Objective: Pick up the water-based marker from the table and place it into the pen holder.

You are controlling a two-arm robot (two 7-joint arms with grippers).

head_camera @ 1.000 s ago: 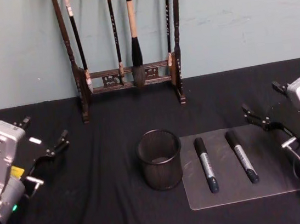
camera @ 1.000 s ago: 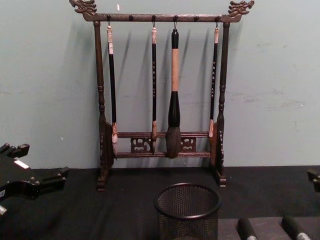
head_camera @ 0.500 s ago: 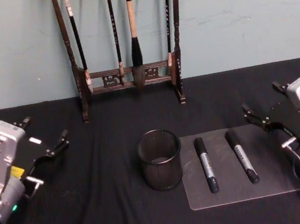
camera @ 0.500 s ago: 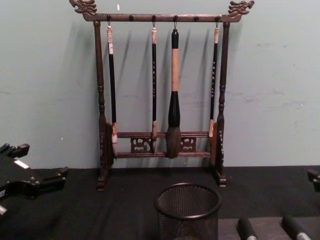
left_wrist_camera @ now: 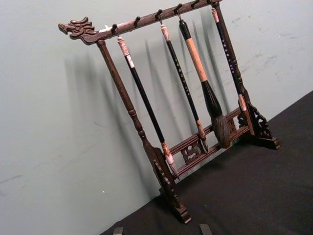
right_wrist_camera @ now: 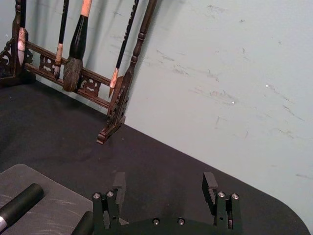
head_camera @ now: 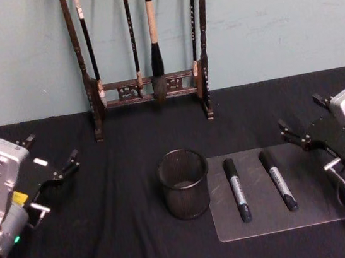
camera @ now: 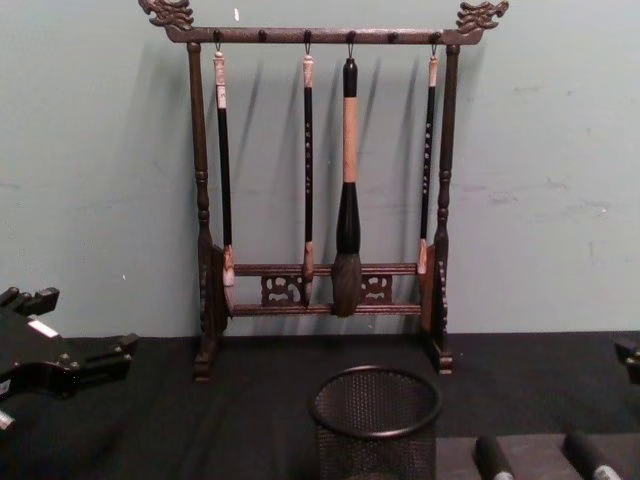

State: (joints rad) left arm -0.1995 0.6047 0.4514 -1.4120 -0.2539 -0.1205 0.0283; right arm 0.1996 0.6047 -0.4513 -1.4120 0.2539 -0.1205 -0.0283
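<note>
Left black cylindrical plastic marker (head_camera: pixel 236 190) and right twin marker (head_camera: pixel 277 179) lie apart on grey translucent mat (head_camera: pixel 316 208), just right of round black wire-mesh pen holder (head_camera: pixel 184 184). Prob. light, stiff, slick: grip mid-barrel. Right gripper (head_camera: pixel 298 112) near mat's right edge, left gripper (head_camera: pixel 49 151) parked at left; both spread, empty.

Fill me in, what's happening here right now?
Nothing is held. The left marker and right marker lie side by side on a clear mat on the table, just right of the pen holder, which looks empty. The left gripper hovers open over the table's left side. The right gripper hovers open by the mat's far right corner. No pick has begun.
</note>
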